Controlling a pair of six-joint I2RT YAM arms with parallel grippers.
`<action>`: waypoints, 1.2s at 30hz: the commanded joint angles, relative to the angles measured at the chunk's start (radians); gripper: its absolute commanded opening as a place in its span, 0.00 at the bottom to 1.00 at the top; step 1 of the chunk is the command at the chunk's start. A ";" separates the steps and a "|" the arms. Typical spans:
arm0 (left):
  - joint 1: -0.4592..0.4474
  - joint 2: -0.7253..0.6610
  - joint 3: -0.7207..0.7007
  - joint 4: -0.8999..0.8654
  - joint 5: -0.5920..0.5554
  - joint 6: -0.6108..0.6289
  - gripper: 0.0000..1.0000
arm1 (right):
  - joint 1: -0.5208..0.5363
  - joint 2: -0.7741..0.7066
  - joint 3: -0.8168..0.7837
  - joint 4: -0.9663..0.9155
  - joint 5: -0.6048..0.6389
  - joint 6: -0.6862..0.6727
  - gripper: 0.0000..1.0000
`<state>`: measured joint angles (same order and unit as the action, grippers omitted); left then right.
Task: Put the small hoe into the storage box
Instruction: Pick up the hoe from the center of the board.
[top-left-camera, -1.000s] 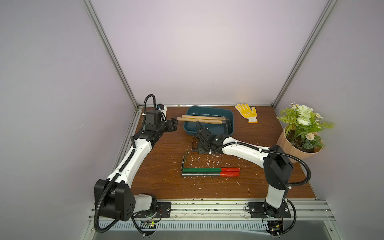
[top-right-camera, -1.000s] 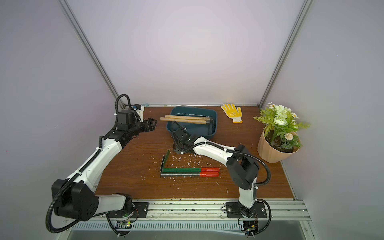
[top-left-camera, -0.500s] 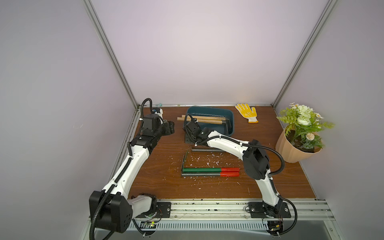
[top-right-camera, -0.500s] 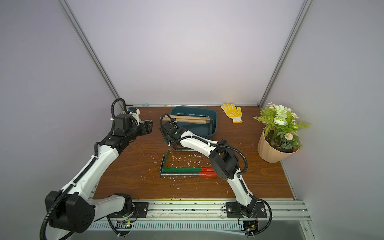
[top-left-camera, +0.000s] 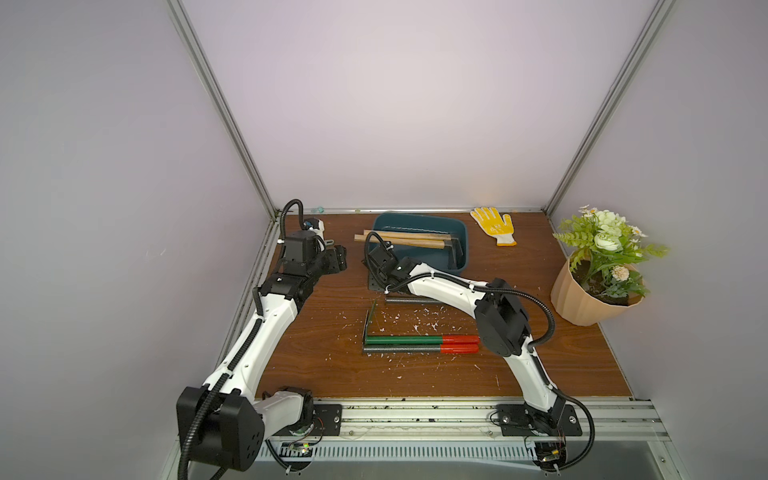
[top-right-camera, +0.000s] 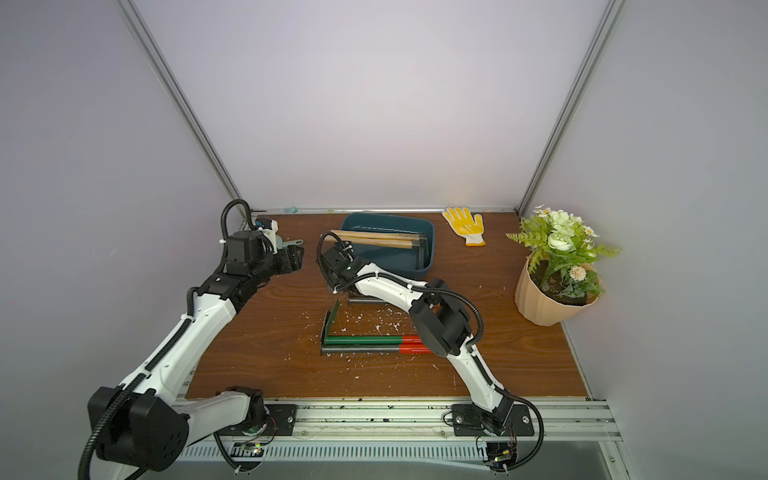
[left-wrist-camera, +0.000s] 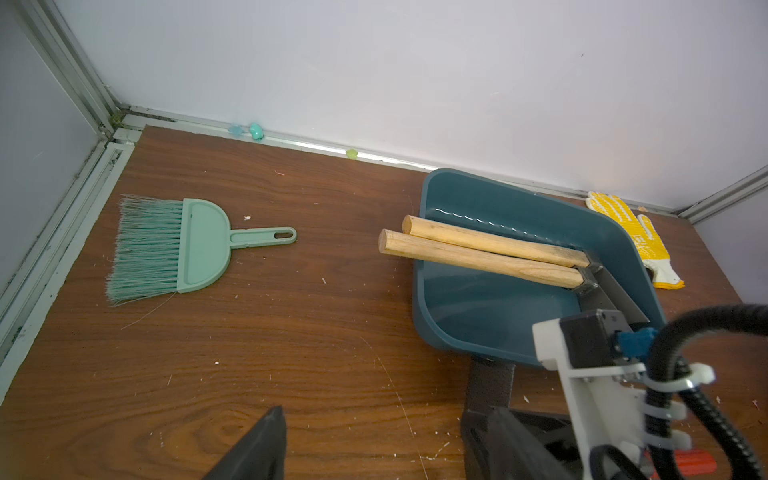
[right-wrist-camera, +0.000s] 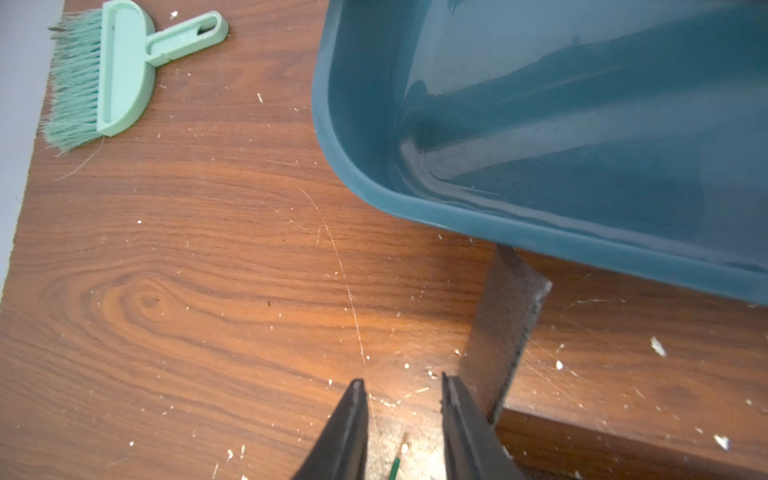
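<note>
Just outside the storage box (right-wrist-camera: 540, 239), on its near side, the small hoe (right-wrist-camera: 505, 328) lies on the wooden table (top-left-camera: 316, 332), with no part of it inside. Its dark blade reaches up to the box's rolled rim near the left corner. In both top views its grey handle runs off to my right, under my right forearm.

My right gripper (right-wrist-camera: 401, 380) hovers low beside the blade with its jaws a little apart. Speckled tabletop and a small bit of something green show between the tips. One finger sits right beside the blade's face, but I cannot tell whether it touches. My left gripper (left-wrist-camera: 385, 411) hangs well to the left of the box, jaws spread wide and holding nothing.

Inside the box, two wooden-handled tools (left-wrist-camera: 486, 253) lie side by side, their handle ends poking out over the left rim. A mint-green brush (left-wrist-camera: 174, 245) lies near the back left corner. A yellow glove (top-left-camera: 494, 226) lies to the right of the box, and two red-gripped tools (top-left-camera: 415, 340) lie in front.
</note>
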<state>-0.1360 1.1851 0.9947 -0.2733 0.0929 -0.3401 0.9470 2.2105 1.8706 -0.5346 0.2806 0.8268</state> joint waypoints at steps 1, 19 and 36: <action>0.014 0.002 -0.008 0.017 0.005 -0.003 0.77 | 0.004 -0.107 -0.038 -0.025 0.050 0.008 0.36; 0.062 0.001 -0.038 0.046 0.075 -0.001 0.77 | -0.002 -0.093 -0.083 -0.022 0.111 0.058 0.39; 0.104 0.018 -0.039 0.056 0.131 0.010 0.77 | -0.051 0.058 0.002 -0.006 0.069 0.078 0.36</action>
<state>-0.0502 1.1980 0.9623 -0.2363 0.2016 -0.3313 0.9009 2.2665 1.8423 -0.5407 0.3500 0.8715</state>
